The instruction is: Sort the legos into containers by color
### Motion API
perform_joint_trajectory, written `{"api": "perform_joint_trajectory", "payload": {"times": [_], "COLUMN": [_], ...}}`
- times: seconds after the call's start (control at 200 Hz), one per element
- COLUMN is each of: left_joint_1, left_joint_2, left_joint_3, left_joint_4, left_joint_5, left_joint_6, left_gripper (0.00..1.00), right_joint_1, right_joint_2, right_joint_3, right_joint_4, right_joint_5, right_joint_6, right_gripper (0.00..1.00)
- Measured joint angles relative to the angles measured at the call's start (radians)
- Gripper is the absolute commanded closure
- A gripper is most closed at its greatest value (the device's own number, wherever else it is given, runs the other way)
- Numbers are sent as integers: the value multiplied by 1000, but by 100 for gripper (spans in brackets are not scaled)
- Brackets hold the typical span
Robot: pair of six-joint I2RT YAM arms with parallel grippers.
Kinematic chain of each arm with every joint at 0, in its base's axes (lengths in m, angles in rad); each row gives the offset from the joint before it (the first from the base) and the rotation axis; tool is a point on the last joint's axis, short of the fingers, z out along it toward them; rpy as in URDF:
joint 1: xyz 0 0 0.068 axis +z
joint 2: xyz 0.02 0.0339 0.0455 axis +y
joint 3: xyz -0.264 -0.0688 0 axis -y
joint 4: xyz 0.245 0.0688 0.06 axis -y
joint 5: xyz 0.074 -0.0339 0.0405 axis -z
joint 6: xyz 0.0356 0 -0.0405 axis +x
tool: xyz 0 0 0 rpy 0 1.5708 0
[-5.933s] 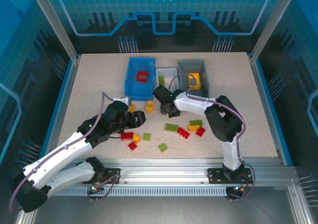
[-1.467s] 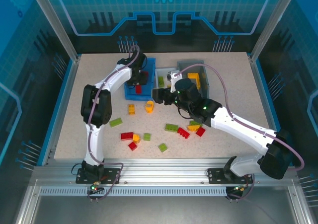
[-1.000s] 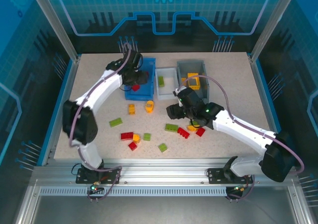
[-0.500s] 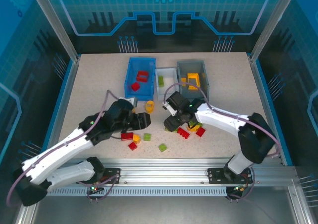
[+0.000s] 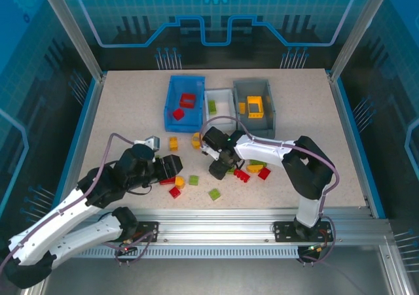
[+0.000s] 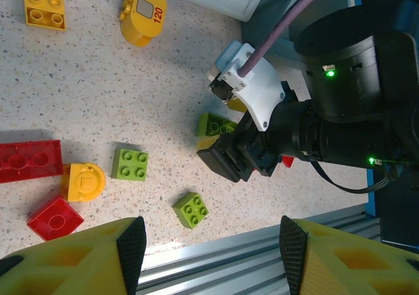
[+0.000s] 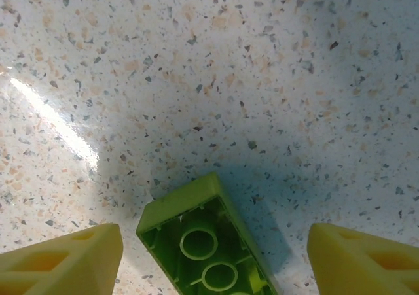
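Both spread, left claw (image 5: 173, 164) has pulled back, right claw (image 5: 218, 170) now straddles a green lego (image 7: 204, 244).

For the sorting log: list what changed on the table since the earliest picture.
A second red lego landed in the blue bin. Left gripper swung back from it, open; right gripper came back open over a green lego. The white bin and grey bin stayed put.

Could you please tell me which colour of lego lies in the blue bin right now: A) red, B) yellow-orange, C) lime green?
A: in the top view, two red legos lie inside the blue bin, with no other colour among them.
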Motion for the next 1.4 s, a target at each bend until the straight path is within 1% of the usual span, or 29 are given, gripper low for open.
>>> {"api": "perform_joint_trajectory", "payload": {"times": [0.165, 0.225, 0.45, 0.555, 0.64, 0.745, 0.88, 0.955, 1.105, 1.23, 1.316, 1.401], "left_joint_1": [0, 0, 0, 0, 0, 0, 0, 0, 0, 0, 0, 0], "left_joint_2": [12, 14, 21, 27, 45, 89, 177, 234, 346, 406, 420, 425], "left_joint_3": [0, 0, 0, 0, 2, 27, 101, 149, 237, 286, 296, 296], "left_joint_4": [-2, -2, 5, 16, 29, 50, 88, 112, 143, 158, 172, 175], "left_joint_5": [-3, -3, -3, -4, -8, -24, -50, -63, -91, -109, -113, -116], "left_joint_6": [0, 0, 0, 1, 5, 28, 72, 101, 153, 187, 202, 208], "left_gripper": [40, 40, 40, 40, 40, 40, 40, 40, 41, 41, 41, 41], "right_joint_1": [1, 2, -2, -15, -39, -90, -181, -225, -294, -312, -311, -310], "right_joint_2": [6, 13, 34, 33, 31, 21, 23, 48, 200, 360, 447, 503], "right_joint_3": [-1, -3, -3, 5, 36, 122, 294, 404, 645, 814, 896, 940], "right_joint_4": [3, 7, 29, 38, 35, 36, 35, 34, 23, -34, -89, -133], "right_joint_5": [14, 25, 50, 60, 63, 66, 58, 48, 20, 22, 36, 53], "right_joint_6": [4, 1, 6, 19, 42, 93, 182, 229, 313, 362, 390, 416], "right_gripper": [47, 50, 66, 70, 71, 71, 70, 70, 71, 71, 71, 70]}}
